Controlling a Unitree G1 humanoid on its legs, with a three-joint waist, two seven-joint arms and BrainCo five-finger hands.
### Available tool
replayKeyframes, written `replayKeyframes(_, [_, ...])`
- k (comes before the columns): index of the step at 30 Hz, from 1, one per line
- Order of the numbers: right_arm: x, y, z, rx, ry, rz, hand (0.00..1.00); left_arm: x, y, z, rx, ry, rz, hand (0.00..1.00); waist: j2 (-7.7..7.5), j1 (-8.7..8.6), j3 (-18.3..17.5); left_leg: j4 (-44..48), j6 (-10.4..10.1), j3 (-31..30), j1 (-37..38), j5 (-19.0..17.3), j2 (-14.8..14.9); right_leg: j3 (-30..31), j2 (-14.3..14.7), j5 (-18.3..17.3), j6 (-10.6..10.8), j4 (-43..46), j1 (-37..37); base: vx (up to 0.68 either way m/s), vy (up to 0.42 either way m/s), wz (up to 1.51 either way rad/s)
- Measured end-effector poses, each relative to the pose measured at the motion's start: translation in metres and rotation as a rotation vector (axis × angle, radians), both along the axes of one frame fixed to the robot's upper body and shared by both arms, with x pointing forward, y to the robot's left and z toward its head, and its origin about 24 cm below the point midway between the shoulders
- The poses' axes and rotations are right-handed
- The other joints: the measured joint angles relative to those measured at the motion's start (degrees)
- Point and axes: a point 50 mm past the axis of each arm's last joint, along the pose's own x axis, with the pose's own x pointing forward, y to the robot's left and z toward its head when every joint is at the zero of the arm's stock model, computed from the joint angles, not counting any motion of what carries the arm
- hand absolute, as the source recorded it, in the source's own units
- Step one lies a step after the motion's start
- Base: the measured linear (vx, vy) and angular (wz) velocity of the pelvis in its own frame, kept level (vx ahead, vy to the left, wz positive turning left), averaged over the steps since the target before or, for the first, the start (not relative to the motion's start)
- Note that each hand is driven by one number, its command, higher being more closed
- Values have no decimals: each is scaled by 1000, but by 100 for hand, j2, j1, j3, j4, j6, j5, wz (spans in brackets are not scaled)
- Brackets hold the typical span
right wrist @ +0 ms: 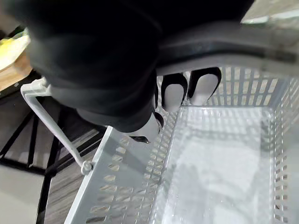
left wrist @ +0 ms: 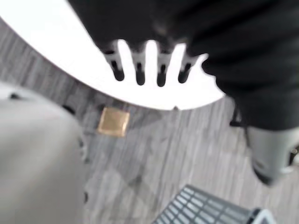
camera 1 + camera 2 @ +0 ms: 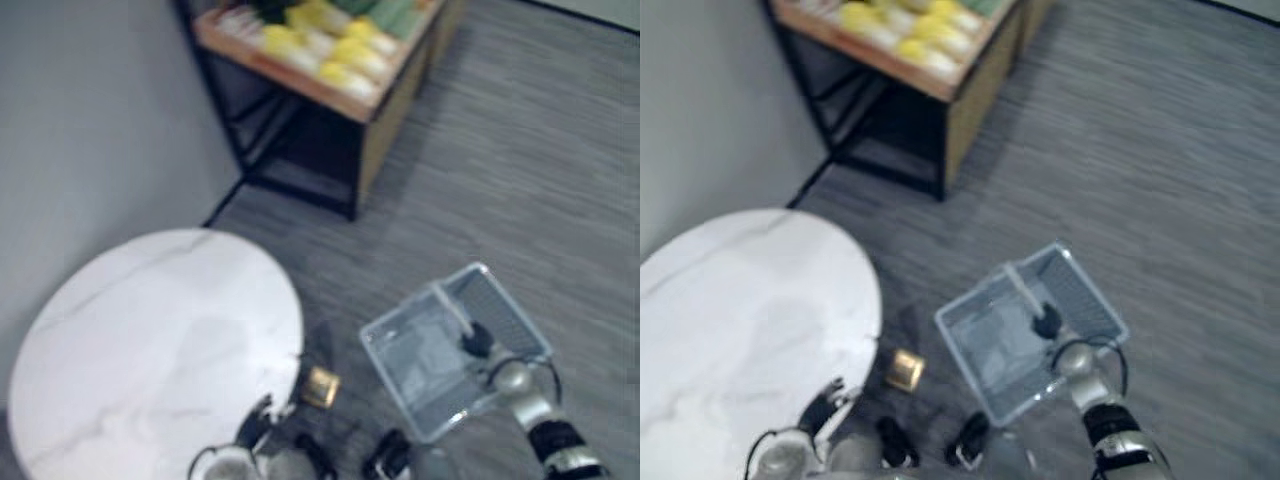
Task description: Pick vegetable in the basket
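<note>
Right hand is curled round the handle of the empty basket. Left hand hangs left of the basket, fingers straight, holding nothing. Vegetables lie on a shelf well beyond the basket. I judge picking not yet begun; next I must get closer, then reach.

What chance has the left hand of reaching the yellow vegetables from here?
Probably not yet. The left hand hangs low by the table, while the vegetables lie on a shelf far off across the floor; nothing blocks the way, only distance.
</note>
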Motion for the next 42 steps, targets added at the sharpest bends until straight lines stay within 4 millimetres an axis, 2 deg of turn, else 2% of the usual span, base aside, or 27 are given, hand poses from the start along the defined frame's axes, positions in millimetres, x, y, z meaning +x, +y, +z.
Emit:
replayKeyframes(2, [-17, 2, -14, 9, 55, 2, 100, -3, -6, -3, -16, 17, 11, 0, 107, -11, -55, 193, -22, 155, 302, 3, 288, 437, 441, 179, -143, -498, 275, 16, -233, -137])
replayKeyframes(3, [-28, 1, -21, 20, 85, -3, 100, -6, -8, -5, -24, 30, 12, 0, 138, -83, -107, 402, -142, 2, 370, -99, 424, 723, 620, 187, -159, -642, 420, -10, -199, -138])
replayKeyframes(5, [-35, 0, -21, 31, 86, -5, 100, -7, -11, -6, -52, 33, 28, 0, 150, -121, -152, 860, -130, -836, 166, -405, 384, 1329, 824, 174, -169, -810, 463, -45, -114, -140])
replayKeyframes(7, [-35, -3, -18, 48, 90, 6, 100, -7, -10, -7, -73, 28, 67, 0, 161, -89, -156, 920, -195, -2328, -156, -536, -221, 1965, 936, 208, -111, -863, 463, -42, -77, -161])
replayKeyframes(9, [-40, -10, -21, 44, 114, 1, 100, -9, -14, -8, -95, 31, 89, 0, 208, -86, -188, 523, -261, -2833, -176, -494, -577, 2247, 986, 238, -65, -869, 508, -3, -31, -109])
replayKeyframes(11, [-50, -20, -25, 53, 137, -45, 100, -11, -24, -10, -117, 38, 86, 0, 358, -126, -272, -30, -290, -2869, -123, -360, -733, 2316, 1051, 240, -53, -873, 559, 35, 63, -40])
replayKeyframes(12, [-57, -26, -27, 64, 150, -77, 100, -11, -31, -11, -128, 33, 81, 0, 389, -198, -305, -425, -223, -2919, -64, -97, -853, 2314, 1072, 226, -22, -868, 562, 38, 98, -2])
replayKeyframes(16, [-73, -30, -40, 113, 199, -145, 100, -11, -32, -10, -114, 18, 81, 0, 277, -258, -435, -1162, -45, -2993, 169, 342, -1194, 2260, 894, 332, 146, -1003, 599, 87, 122, 17])
replayKeyframes(21, [-92, -29, -61, 167, 242, -232, 100, -20, -13, -10, -77, 14, 190, 0, 105, -87, -509, -1034, 124, -2822, 141, 189, -1200, 2316, 852, 409, 392, -1179, 738, 56, 111, -4])
replayKeyframes(22, [-88, -27, -61, 196, 229, -245, 100, -20, -8, -9, -69, 5, 217, 0, 155, -6, -533, -1063, 209, -2716, 66, 12, -1117, 2257, 700, 37, 579, -95, 242, -4, 60, -36])
replayKeyframes(23, [-86, -26, -61, 220, 220, -260, 100, -22, -7, -9, -63, 9, 225, 0, 132, 5, -521, -1059, 162, -2700, 69, -43, -1118, 2163, 485, -103, 554, 887, -74, 42, 81, -21])
replayKeyframes(24, [-88, -26, -63, 274, 204, -327, 100, -25, -3, -9, -49, 20, 228, 0, 51, -29, -516, -1035, 146, -2776, 165, -113, -1163, 1996, 22, -67, 603, 2526, -481, 132, 70, 20])
replayKeyframes(25, [-95, -29, -66, 292, 191, -387, 100, -31, 5, -9, -21, 35, 219, 0, -46, -69, -546, -937, 178, -2900, 209, -185, -1184, 2011, -289, 155, 610, 3267, -559, 157, 41, 34])
replayKeyframes(26, [-98, -31, -67, 291, 197, -394, 100, -34, 6, -10, -14, 43, 211, 0, -93, -74, -560, -891, 165, -2990, 231, -233, -1193, 2059, -380, 228, 608, 3401, -558, 204, -32, 45])
replayKeyframes(28, [-108, -28, -71, 304, 203, -406, 100, -37, 18, -8, 27, 51, 215, 0, -206, -109, -504, -867, 43, -3285, 423, -327, -1054, 2143, -406, -217, 585, 3423, -568, 269, -138, 51])
replayKeyframes(29, [-110, -27, -72, 311, 203, -415, 100, -36, 19, -8, 29, 52, 215, 0, -177, -138, -497, -868, 4, -3360, 475, -349, -937, 2130, -312, -347, 575, 3226, -570, 328, -249, 59])
replayKeyframes(30, [-111, -27, -72, 321, 196, -428, 100, -31, 18, -7, 25, 46, 212, 0, -31, -209, -472, -874, -129, -3524, 545, -402, -636, 2122, 37, -468, 521, 2506, -605, 334, -288, 62])
replayKeyframes(31, [-110, -28, -71, 330, 180, -436, 100, -19, 16, -5, 17, 20, 202, 0, 131, -273, -426, -927, -286, -3708, 603, -429, -345, 2159, 372, -359, 663, 1459, -669, 301, -248, 63])
replayKeyframes(32, [-110, -29, -71, 341, 172, -443, 100, -12, 15, -3, 14, 4, 195, 0, 150, -301, -408, -994, -345, -3789, 650, -417, -285, 2206, 449, -246, 774, 928, -712, 343, -267, 71])
replayKeyframes(34, [-112, -30, -72, 375, 153, -488, 100, 12, 14, 4, 14, -47, 136, 0, -76, -388, -282, -1184, -693, -4007, 947, -372, -324, 2681, 327, 753, 1003, -1104, -837, 424, -347, 76])
replayKeyframes(35, [-113, -30, -73, 380, 154, -503, 100, 16, 16, 6, 18, -57, 125, 0, -161, -383, -250, -1171, -803, -4027, 1024, -436, -377, 2827, 243, 827, 1058, -1370, -837, 467, -425, 73])
replayKeyframes(36, [-115, -31, -74, 390, 158, -530, 100, 19, 15, 6, 15, -53, 117, 0, -225, -383, -212, -1108, -1032, -4124, 1261, -586, -349, 2996, 175, 1449, 1034, -1294, -778, 388, -356, 50])
replayKeyframes(37, [-114, -35, -73, 394, 148, -551, 100, 19, 11, 5, 2, -47, 115, 0, -101, -388, -148, -1053, -1046, -4105, 1370, -596, -226, 2968, 248, 1557, 951, -1038, -758, 557, -474, 52])
replayKeyframes(38, [-113, -45, -70, 395, 124, -586, 100, 17, 1, 1, -30, -27, 102, 0, 206, -388, -121, -759, -930, -4023, 1384, -505, 36, 2882, 413, 1170, 691, -312, -923, 372, -296, 17])
replayKeyframes(40, [-109, -48, -67, 386, 124, -576, 100, 9, -2, -3, -39, -5, 113, 0, 423, -312, -150, 19, -1016, -4103, 1114, -254, 237, 2880, 517, 746, 555, 129, -1047, 427, -336, -18])
replayKeyframes(41, [-105, -50, -66, 379, 130, -564, 100, 0, -4, -6, -48, 21, 125, 0, 543, -280, -136, 1186, -1030, -4215, 621, 232, 446, 2920, 666, 479, 484, 257, -965, 506, -374, -36])
replayKeyframes(42, [-106, -50, -67, 374, 145, -555, 100, -5, -5, -8, -52, 36, 131, 0, 606, -273, -123, 1776, -969, -4342, 328, 617, 546, 2947, 752, 416, 452, 188, -830, 421, -278, -32])
